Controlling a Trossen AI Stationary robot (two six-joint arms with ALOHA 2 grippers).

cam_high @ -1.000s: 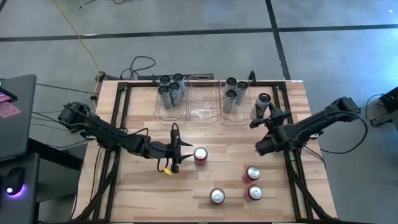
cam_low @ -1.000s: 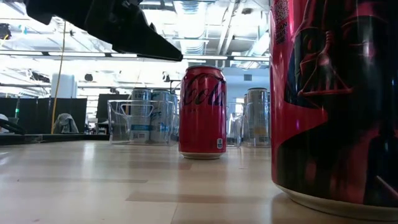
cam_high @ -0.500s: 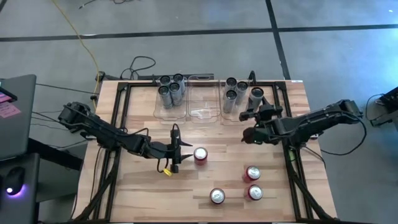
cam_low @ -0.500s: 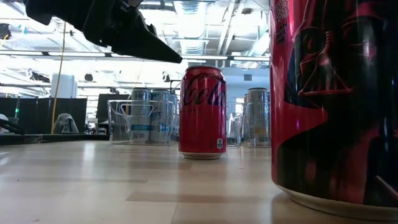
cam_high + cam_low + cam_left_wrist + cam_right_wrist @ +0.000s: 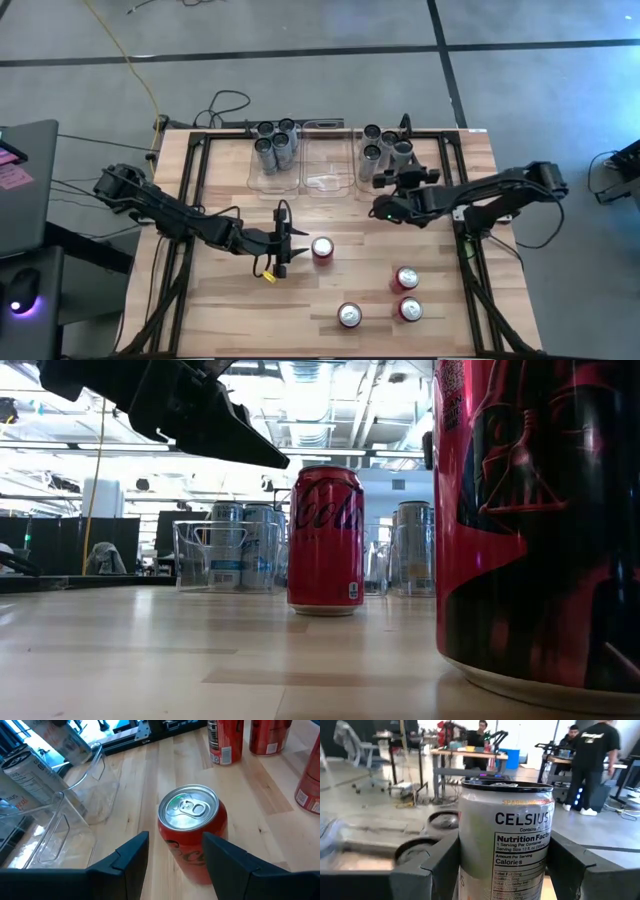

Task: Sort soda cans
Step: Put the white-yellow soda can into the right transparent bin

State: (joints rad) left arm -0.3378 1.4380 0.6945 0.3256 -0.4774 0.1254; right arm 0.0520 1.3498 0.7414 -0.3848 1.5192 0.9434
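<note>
My right gripper (image 5: pixel 506 870) is shut on a silver-grey soda can (image 5: pixel 505 835) and holds it over the right clear bin (image 5: pixel 362 185), next to three silver cans (image 5: pixel 372 140) standing in that bin. My left gripper (image 5: pixel 175 857) is open at the table's middle. Its fingers stand just short of an upright red soda can (image 5: pixel 192 830), without touching it. That can (image 5: pixel 322 249) stands on its base on the wood. In the low view, a left finger (image 5: pixel 230 435) hangs above and to the side of the same can (image 5: pixel 325 540). My right gripper pinches the silver can's side wall (image 5: pixel 470 855), below its dark top rim, between its two fingers (image 5: pixel 437 867). The fingers come level from the table's near right side. The can stands upright, its top (image 5: pixel 402 149) higher than the tops of the cans in the bin.
Three more red cans (image 5: pixel 405 278) (image 5: pixel 409 309) (image 5: pixel 349 316) stand near the front right; one fills the low view's right (image 5: pixel 540 520). The left bin (image 5: pixel 252 180) holds several silver cans (image 5: pixel 275 142). A middle bin (image 5: pixel 325 185) stands between. People move in the room behind.
My right gripper has carried the silver can toward the table's left and far edge, from beside the right bin to over it. Its wrist has turned while the can stayed upright.
</note>
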